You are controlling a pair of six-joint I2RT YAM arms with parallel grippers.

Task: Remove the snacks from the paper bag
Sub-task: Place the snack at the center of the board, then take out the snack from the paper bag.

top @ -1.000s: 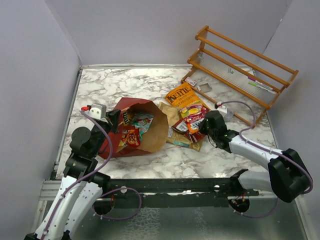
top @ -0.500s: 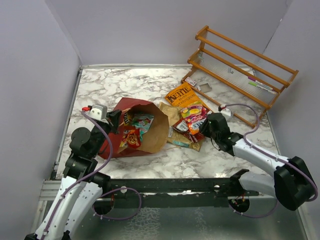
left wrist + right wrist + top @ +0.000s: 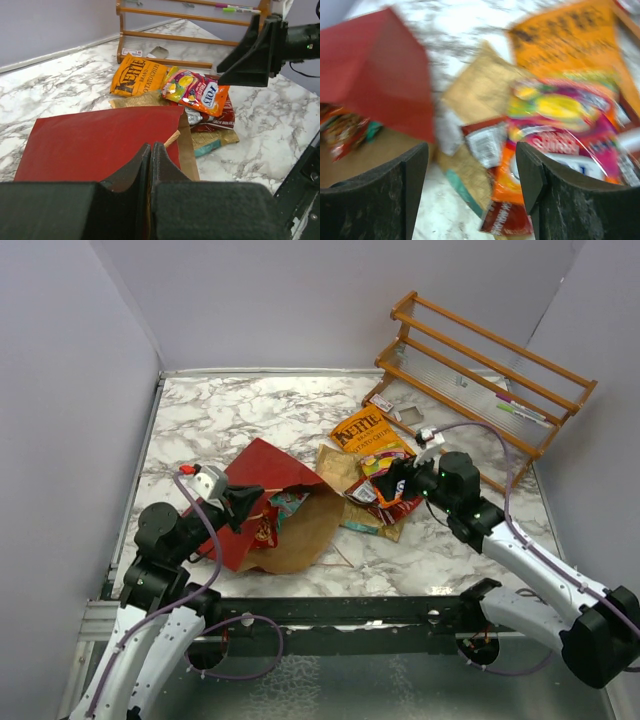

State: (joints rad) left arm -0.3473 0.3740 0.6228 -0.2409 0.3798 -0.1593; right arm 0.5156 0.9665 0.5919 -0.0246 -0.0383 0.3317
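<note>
A: State of left end effector (image 3: 151, 148)?
B: Clenched on the paper bag (image 3: 250, 475), pinching its paper handle. A thin strip of paper shows between the fingers.
A: Bag position?
B: On its side on the tabletop (image 3: 220, 410), left of centre. Mouth faces right, brown inside showing. Red and teal packets (image 3: 272, 515) lie in the mouth.
A: And right end effector (image 3: 470, 147)?
B: Released, fingers wide apart, over the pile just beside the bag's mouth. Can't tell if it touches anything.
A: Pile contents?
B: Orange Kettle bag (image 3: 362, 428) at the far side, near the wooden rack (image 3: 490, 365). Tan chip bag (image 3: 336, 465) is nearest the bag's mouth. Yellow-pink candy pack (image 3: 376, 462) on top, red pack (image 3: 390, 508) under it, teal pack (image 3: 358, 527) at the near edge. Right wrist view is blurred.
</note>
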